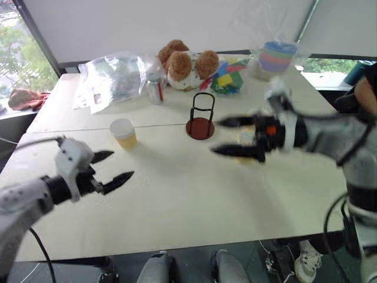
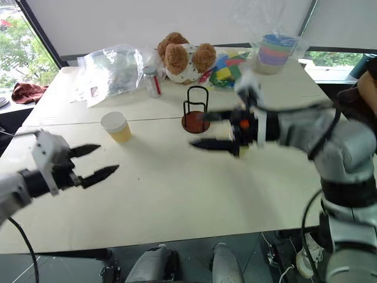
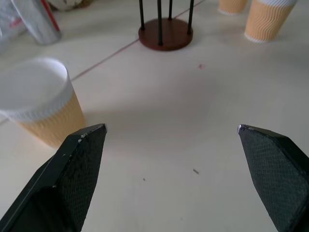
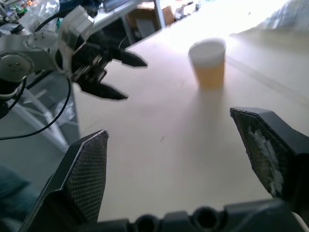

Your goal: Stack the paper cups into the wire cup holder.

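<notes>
Standing upright at centre of the head view, the wire cup holder (image 1: 201, 118): thin black wire hoops on a round dark-red disc base, nothing in it. One paper cup (image 1: 123, 133) sits to its left on the pale wooden table (image 1: 177, 194), ribbed yellow-tan wall, white rim, mouth up. Left wrist view has two more ribbed cups (image 3: 266, 18) beyond the holder, apart from it.

Left gripper (image 1: 113, 167), lower left of frame: black textured pointed fingers spread wide, nothing between them, above the tabletop. Right gripper (image 1: 238, 136), right of centre, blurred, fingers also wide apart and empty, pointing left, just right of the holder in the frame.

Far edge of table: crinkled clear plastic bag (image 1: 115, 76), small metal can (image 1: 155, 91), brown plush bear (image 1: 185, 65), stack of pastel plastic bowls (image 1: 277, 58) in clear wrap.
</notes>
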Controlling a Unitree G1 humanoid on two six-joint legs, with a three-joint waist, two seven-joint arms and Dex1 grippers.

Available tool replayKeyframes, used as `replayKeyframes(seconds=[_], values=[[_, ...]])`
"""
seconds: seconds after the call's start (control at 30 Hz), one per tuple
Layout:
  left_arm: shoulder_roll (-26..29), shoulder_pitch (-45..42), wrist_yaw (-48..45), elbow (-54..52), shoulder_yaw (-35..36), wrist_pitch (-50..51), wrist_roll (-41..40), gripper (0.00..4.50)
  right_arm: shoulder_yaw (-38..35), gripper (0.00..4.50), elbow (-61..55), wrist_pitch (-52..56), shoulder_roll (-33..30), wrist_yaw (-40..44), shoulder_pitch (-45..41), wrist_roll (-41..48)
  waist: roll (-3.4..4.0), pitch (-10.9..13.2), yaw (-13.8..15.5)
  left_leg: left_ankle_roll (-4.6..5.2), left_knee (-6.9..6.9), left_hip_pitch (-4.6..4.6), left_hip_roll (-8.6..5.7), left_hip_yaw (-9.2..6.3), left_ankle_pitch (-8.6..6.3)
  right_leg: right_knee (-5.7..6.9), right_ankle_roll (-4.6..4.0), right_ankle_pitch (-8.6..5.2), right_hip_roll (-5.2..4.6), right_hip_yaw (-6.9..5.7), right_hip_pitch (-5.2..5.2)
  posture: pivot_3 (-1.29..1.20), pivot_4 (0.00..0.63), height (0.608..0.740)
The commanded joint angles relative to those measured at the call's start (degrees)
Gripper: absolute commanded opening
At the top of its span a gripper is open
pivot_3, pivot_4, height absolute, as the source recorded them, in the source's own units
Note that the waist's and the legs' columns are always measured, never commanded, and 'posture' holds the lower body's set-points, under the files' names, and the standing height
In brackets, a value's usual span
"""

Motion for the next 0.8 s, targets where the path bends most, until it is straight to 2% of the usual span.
replayKeyframes(seconds=[0.03, 0.2, 0.4, 0.57, 0.8], values=[[1.8, -2.5, -0.9, 0.4, 2.9, 3.9, -6.1, 4.50, 10.3, 4.40, 16.0, -15.9, 4.8, 0.5, -6.1, -17.1, -0.07, 0.0, -0.7, 0.00, -0.01, 0.06, 0.00, 0.00, 0.00, 0.01, 0.03, 0.01, 0.01, -0.02, 0.08, 0.00, 0.150, 0.740], [2.4, -5.1, -0.2, 2.3, 6.0, 6.4, -10.3, 4.50, 16.4, 4.40, 40.5, -33.7, 12.6, 3.5, -14.1, -30.5, -0.05, 0.0, -1.0, -0.41, -0.01, -0.07, -0.05, 0.09, 0.24, 0.04, 0.26, 0.14, 0.05, -0.01, -0.09, 0.00, 0.150, 0.740], [0.2, -4.6, 1.9, 1.1, 3.9, 5.1, -8.6, 4.50, 16.8, 4.40, 61.2, -45.5, 19.2, 3.0, -21.1, -39.0, -0.02, 0.1, -1.2, -0.45, -0.09, -0.08, -0.05, 0.10, 0.26, 0.06, 0.28, 0.16, 0.10, -0.02, -0.14, 0.00, 0.150, 0.740], [-0.5, -3.0, 2.8, -0.1, 4.1, 4.2, -6.8, 4.50, 15.5, 4.40, 66.7, -46.7, 20.5, 4.0, -23.5, -41.8, -0.01, 0.1, -1.1, -0.48, -0.09, -0.08, -0.04, 0.08, 0.27, 0.07, 0.28, 0.16, 0.08, -0.01, -0.14, 0.00, 0.150, 0.740], [-0.8, -3.2, 3.3, 0.2, 3.4, 3.1, -5.6, 4.50, 14.4, 4.40, 66.5, -42.1, 20.6, 6.3, -23.5, -43.2, 0.00, 0.1, -1.3, -0.53, -0.10, -0.08, -0.03, 0.08, 0.29, 0.08, 0.28, 0.16, 0.05, 0.00, -0.16, 0.00, 0.150, 0.740]])
